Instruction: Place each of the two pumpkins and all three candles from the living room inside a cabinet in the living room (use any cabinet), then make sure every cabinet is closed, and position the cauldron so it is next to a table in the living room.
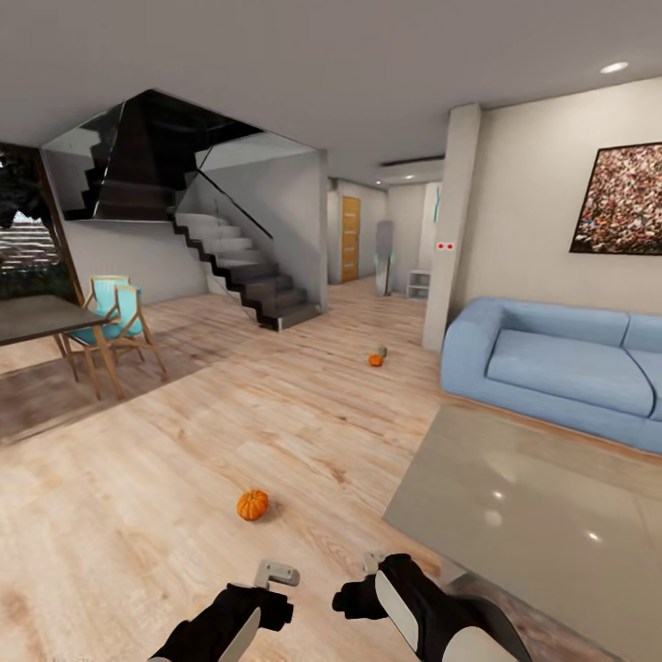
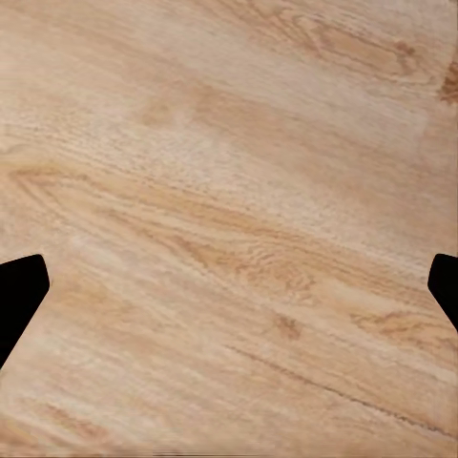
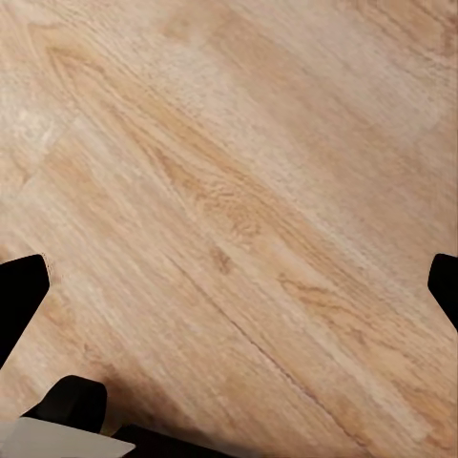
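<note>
Floor (image 1: 184, 441): pale oak planks, tan grain streaks. Near pumpkin (image 1: 253, 504), lower centre: ribbed orange. Far pumpkin (image 1: 375, 360), mid-frame: orange; candle (image 1: 382, 350) beside it: grey-beige. Sofa (image 1: 561, 368), right: light blue. Coffee table: glossy grey-beige. Chairs (image 1: 115, 317), left: teal seats, light wood frames. Stairs (image 1: 248, 271): dark grey. Wall picture (image 1: 621, 198), upper right: speckled red, white, dark.

Arms are mostly matte black w/ white shell panels, right arm (image 1: 432, 616) chunkier-looking. Left gripper (image 1: 276, 576) has light grey finger bits, black tips in wrist cams.
</note>
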